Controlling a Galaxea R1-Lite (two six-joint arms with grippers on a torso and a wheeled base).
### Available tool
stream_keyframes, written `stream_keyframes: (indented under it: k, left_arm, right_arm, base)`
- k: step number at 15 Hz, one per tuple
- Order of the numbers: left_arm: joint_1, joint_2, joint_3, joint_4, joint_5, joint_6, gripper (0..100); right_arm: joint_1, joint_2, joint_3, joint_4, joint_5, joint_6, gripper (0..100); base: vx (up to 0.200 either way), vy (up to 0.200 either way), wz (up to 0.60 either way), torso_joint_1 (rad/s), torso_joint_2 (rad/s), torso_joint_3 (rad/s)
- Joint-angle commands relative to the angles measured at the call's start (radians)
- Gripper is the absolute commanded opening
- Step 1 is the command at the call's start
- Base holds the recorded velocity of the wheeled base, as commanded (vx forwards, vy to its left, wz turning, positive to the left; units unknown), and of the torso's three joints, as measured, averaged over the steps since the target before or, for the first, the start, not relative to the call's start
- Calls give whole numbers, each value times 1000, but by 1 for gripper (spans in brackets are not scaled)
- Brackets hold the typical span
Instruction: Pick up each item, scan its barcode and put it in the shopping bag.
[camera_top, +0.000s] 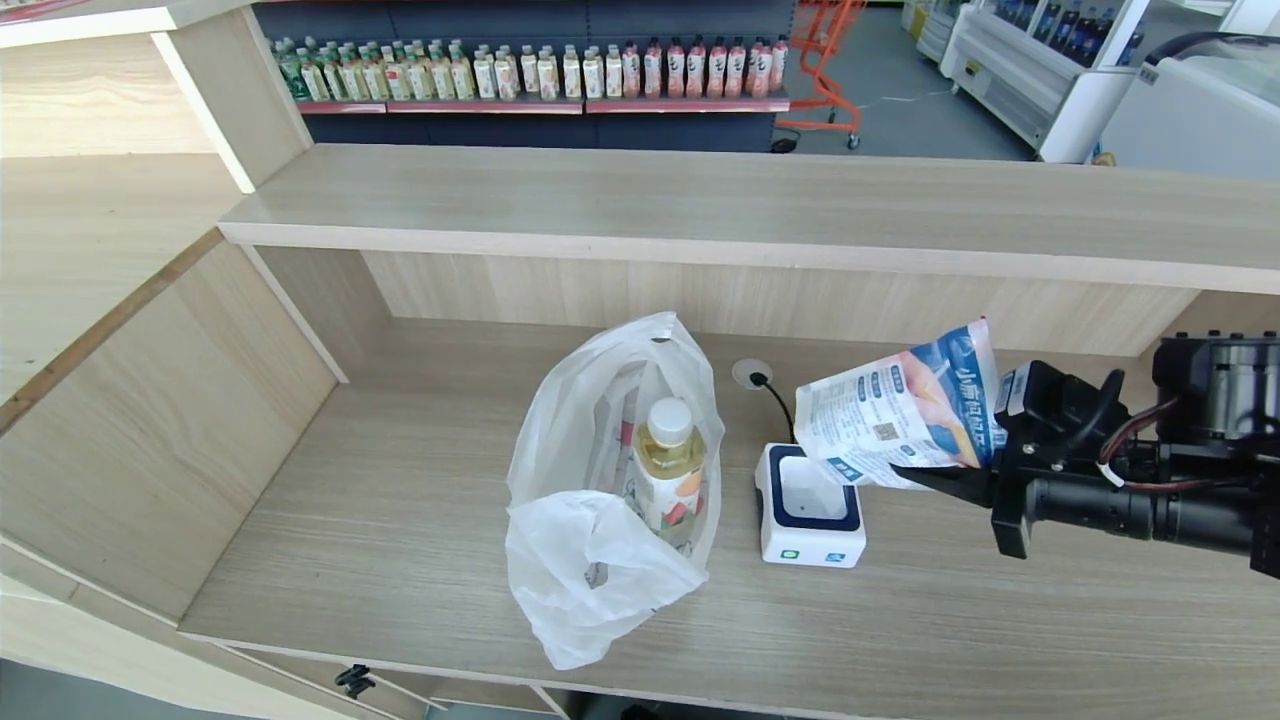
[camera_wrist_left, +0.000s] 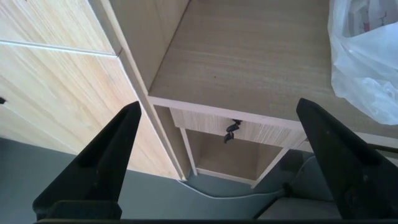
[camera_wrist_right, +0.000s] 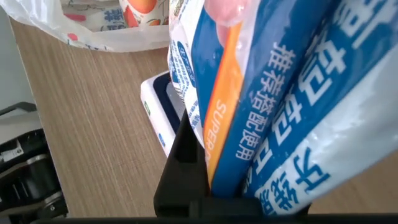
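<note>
Head view: right hand (camera_top: 955, 470) grips a blue-white packet (camera_top: 900, 420) above the scanner (camera_top: 810, 505); the shopping bag (camera_top: 580, 560), holding a bottle (camera_top: 668, 470), stands beside it on the counter (camera_top: 400, 540). Left wrist view: left hand (camera_wrist_left: 214, 158) spread wide, near the counter's front edge. Right wrist view: packet clamped.

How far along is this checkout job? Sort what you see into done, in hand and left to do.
Done: a bottle stands inside the shopping bag. In hand: the right claw is shut on a blue-and-white pouch, held by the scanner; whether it has scanned cannot be told. Left: bagging that pouch. The left claw is open, off the counter edge.
</note>
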Motion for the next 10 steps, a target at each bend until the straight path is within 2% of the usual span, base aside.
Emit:
stream_keyframes:
  k: [1, 7, 10]
  left_arm:
    - [-1, 0, 0, 0, 1, -1, 100]
    - [-1, 1, 0, 0, 1, -1, 100]
    - [-1, 0, 0, 0, 1, -1, 100]
  right_arm:
    - [2, 41, -19, -1, 2, 21, 0]
    - [2, 162, -59, -13, -4, -5, 0]
    - [7, 240, -80, -101, -4, -40, 0]
  base:
    - [0, 0, 0, 0, 0, 0]
    - [0, 0, 0, 0, 0, 0]
    - [0, 0, 0, 0, 0, 0]
